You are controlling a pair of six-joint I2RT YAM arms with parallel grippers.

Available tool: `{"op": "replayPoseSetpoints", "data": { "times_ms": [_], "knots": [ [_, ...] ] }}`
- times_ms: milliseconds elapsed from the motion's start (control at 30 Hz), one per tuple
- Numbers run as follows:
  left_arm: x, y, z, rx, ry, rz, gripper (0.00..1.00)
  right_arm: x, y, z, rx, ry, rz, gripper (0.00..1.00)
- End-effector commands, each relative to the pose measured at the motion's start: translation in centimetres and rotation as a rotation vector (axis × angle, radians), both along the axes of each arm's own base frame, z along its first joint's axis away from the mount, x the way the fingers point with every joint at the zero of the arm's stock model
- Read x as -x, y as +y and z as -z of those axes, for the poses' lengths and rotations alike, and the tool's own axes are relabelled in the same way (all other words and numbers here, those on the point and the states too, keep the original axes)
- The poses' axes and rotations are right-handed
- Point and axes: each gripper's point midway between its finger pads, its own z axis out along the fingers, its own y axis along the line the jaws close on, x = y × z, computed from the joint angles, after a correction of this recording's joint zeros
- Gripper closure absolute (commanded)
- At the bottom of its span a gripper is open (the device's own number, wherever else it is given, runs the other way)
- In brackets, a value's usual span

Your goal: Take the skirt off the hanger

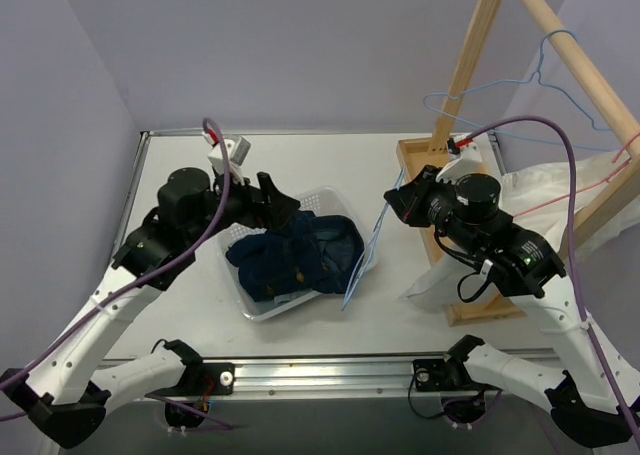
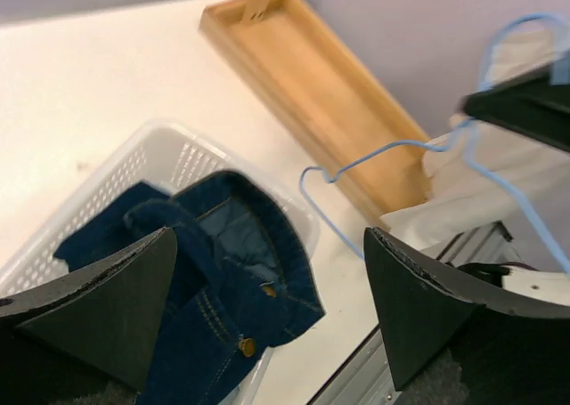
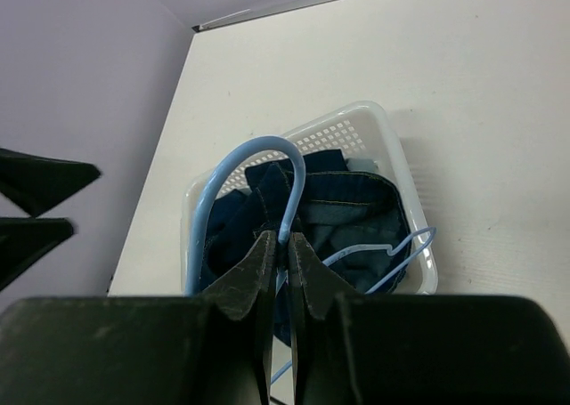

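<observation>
Skirt (image 1: 295,255): denim, heaped in white basket (image 1: 270,312) at worktop (image 1: 300,165) centre, apparently off blue hanger (image 3: 260,143); left jaws wide above it, right jaws pinching the hanger; removal looks done

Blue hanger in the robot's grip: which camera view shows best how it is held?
Right wrist view: the right gripper, shut, pinches the blue hanger by its hook. Left wrist view shows its wire frame, the grip unclear; the top view shows only a thin blue line beside the basket.
</observation>
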Motion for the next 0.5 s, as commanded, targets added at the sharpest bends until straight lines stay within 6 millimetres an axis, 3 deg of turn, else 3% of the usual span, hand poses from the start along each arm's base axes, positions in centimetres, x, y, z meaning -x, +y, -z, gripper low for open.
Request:
{"op": "replayPoseSetpoints", "data": {
  "times_ms": [0,67,167,267,333,467],
  "knots": [
    [2.3,-0.2,-5.3,0.052,-0.160,0.114,0.06,-1.4,0.0,-0.3,0.014,-0.026,0.037,1.00],
    [5.2,-1.6,-8.6,0.108,-0.245,0.290,0.06,-1.7,-0.2,0.6,0.050,0.007,0.055,1.00],
    [7.1,-2.5,-11.1,0.109,-0.287,0.423,0.01,-2.7,-0.8,1.6,0.109,0.049,0.104,1.00],
    [8.5,-3.2,-10.4,0.061,-0.239,0.519,0.00,-3.5,-1.4,2.5,0.144,0.081,0.154,1.00],
    [9.3,-3.8,-10.0,0.043,-0.218,0.564,0.06,-4.1,-1.7,2.6,0.147,0.094,0.174,1.00],
    [10.5,-4.8,-7.8,-0.075,-0.217,0.608,0.06,-5.8,-1.3,3.6,0.157,0.133,0.177,1.00]
  ]
}}
